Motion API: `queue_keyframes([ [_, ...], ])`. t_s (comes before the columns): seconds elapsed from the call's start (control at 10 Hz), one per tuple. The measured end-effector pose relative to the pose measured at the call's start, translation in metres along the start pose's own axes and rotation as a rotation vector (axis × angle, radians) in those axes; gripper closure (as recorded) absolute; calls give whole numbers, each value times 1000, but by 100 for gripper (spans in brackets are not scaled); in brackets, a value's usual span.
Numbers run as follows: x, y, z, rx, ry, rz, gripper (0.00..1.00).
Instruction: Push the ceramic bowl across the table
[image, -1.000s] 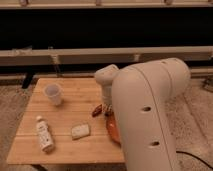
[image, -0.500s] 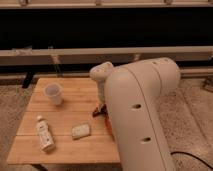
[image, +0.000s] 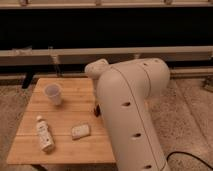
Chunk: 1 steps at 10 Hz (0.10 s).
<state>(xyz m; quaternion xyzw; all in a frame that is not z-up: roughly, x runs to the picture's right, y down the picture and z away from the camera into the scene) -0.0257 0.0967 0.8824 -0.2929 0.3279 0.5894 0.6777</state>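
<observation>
Over the right half of the table (image: 75, 107) we see the robot's bulky white arm (image: 131, 110) bending down from the near right, and it fills most of that side of the view. At its left edge, low over the wooden top, a small dark piece shows; we take this to be the gripper (image: 97, 111). So little of it clears the arm that we cannot tell whether it is released, clenched or grasping anything.

We cannot see the ceramic bowl. The arm covers the whole part of the table to the right of the gripper, and no bowl shows on the bare planks.

Left of the gripper and a little farther back stands a small translucent white cup (image: 53, 93), upright and well apart from the gripper. Nearer to us, left of the gripper and just below it, a small pale block (image: 80, 131) lies flat on the planks. Farther left again, close to the near left corner, a white bottle (image: 44, 134) stands upright with its cap on top.

On the speckled floor at the lower right, a dark cable (image: 186, 157) curves past the arm's base.
</observation>
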Motion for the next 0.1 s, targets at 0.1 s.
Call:
queue_keyframes([
  [0.1,-3,13,-2,0,7,-24,35],
])
